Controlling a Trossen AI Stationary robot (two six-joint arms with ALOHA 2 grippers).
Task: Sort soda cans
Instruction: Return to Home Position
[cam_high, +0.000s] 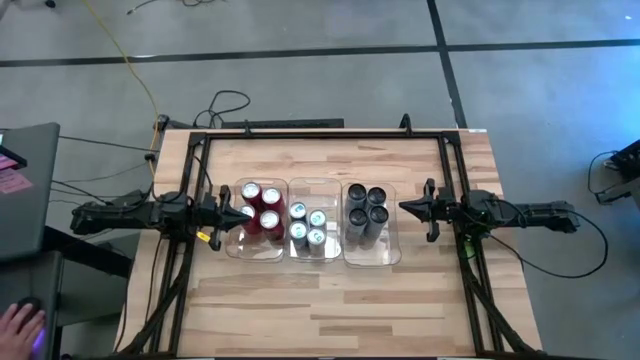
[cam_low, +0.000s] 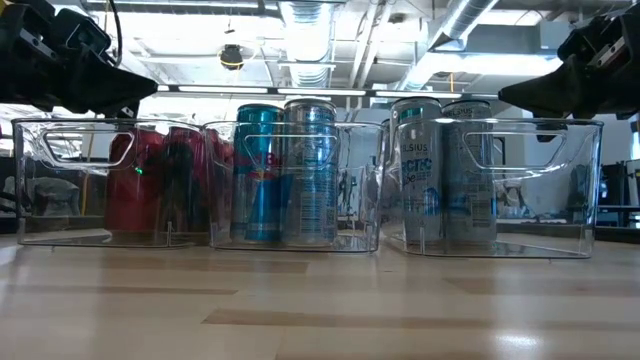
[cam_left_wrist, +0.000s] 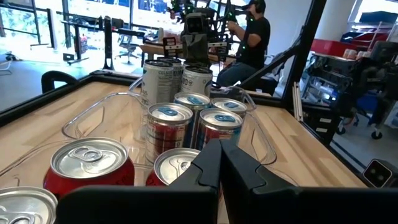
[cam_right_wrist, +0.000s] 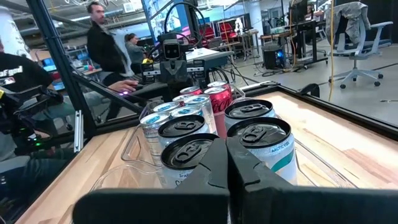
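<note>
Found red cans (cam_high: 259, 208), blue-marked silver cans (cam_high: 307, 226) and dark grey cans (cam_high: 367, 208) sorted into three clear bins (cam_high: 315, 190) mid-table. Saw left gripper (cam_high: 240, 212) and right gripper (cam_high: 405, 208) at the row's ends, fingers pressed together, empty. Best withdrawn straight outward, clearing bin rims.

Grey concrete floor (cam_high: 300, 30), pale ceiling ducts (cam_low: 305, 25) overhead; office chair (cam_right_wrist: 364, 43), bright windows (cam_left_wrist: 37, 12), cluttered desks (cam_right_wrist: 211, 56) beyond

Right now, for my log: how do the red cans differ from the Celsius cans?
Colour: the red cans are red, the Celsius cans silver-white with teal print. Place: red cans in the left bin by the left hand, Celsius cans in the right bin by the right hand. Both: four, upright.
</note>
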